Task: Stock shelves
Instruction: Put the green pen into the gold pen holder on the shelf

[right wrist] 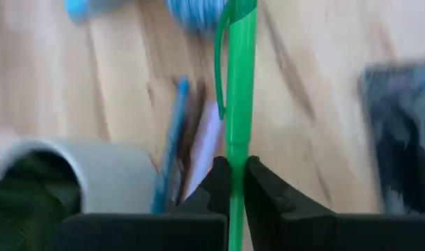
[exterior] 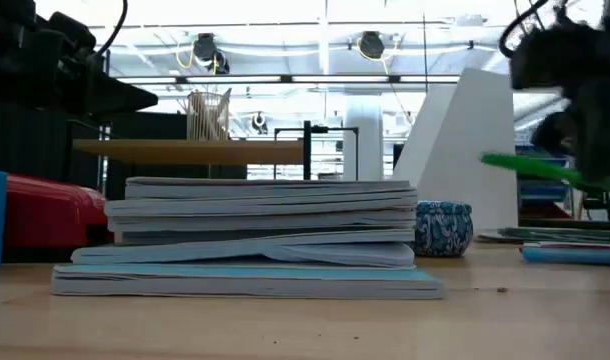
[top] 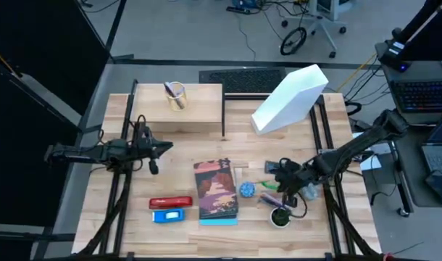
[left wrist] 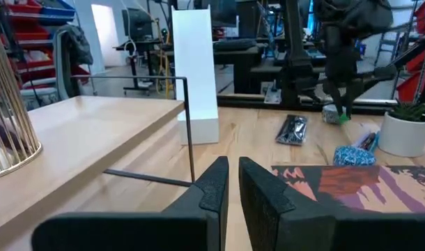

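Shelves are seen from above at the far side of the surface [top: 98,217]: the low plank shelf [top: 196,109] at about eleven o'clock, carrying a wire cup [top: 176,96], and the white file holder [top: 290,98] at about one o'clock, standing upright. The right tool [top: 279,181] is held over a cluster of small items at four o'clock, beside a blue patterned pot [top: 248,191] and a small potted plant [top: 280,216]. A stack of books [top: 216,190] lies at centre, with a red stapler [top: 171,202] and a blue box [top: 168,215] at seven o'clock. The left tool [top: 157,150] waits at nine o'clock.

At table-top height, the book stack [exterior: 255,235] fills the foreground, the plank shelf [exterior: 190,150] and the file holder [exterior: 465,150] stand behind it, and a green pen [exterior: 545,170] is carried clear of the surface under the right arm.

From the left wrist, the left tool [left wrist: 233,188] is shown with its fingers nearly together and nothing between them, pointed past the plank shelf [left wrist: 80,146] toward the file holder [left wrist: 195,70].

From the right wrist, the right tool [right wrist: 237,178] is shown clamped on the green pen [right wrist: 239,84], with the surface blurred beneath.

The step in hand is judged to be the carrying of the pen, already lifted, to a shelf. A travel toward twelve o'clock is called for next, high enough to clear the pot and the books, and a release is needed only once the pen is over the plank or the wire cup. Which of these is the target cannot be told.
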`<state>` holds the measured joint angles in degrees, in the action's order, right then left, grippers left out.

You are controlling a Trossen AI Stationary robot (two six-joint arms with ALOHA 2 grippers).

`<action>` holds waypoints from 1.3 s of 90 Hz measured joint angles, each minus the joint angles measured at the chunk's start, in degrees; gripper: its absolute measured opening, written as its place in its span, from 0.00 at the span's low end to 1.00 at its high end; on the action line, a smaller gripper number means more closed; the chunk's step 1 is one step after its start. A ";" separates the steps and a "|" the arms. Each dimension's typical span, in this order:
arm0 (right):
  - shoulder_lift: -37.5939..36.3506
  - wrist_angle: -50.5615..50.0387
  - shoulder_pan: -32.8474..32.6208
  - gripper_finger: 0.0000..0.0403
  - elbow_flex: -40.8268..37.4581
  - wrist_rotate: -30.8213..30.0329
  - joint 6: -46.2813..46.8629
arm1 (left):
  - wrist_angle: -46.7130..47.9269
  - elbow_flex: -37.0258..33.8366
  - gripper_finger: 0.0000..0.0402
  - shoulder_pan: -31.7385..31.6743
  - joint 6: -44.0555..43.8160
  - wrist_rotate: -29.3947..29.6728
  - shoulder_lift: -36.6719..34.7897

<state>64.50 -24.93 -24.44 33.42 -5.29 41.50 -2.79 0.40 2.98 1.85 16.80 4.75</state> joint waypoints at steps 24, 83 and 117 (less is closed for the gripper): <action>0.30 15.39 10.75 0.01 1.86 -4.44 -13.07 | 0.00 0.00 0.06 -0.01 0.02 -0.02 0.00; 31.94 23.67 34.23 0.00 45.13 -8.25 -39.89 | 0.02 0.00 0.06 -0.02 0.09 -0.01 0.00; 48.67 32.53 38.68 0.00 65.81 -7.88 -41.20 | 0.01 0.00 0.06 -0.01 0.11 0.00 0.01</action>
<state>113.18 7.60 14.24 99.23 -13.17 0.30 -2.78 0.40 2.97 1.96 16.80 4.76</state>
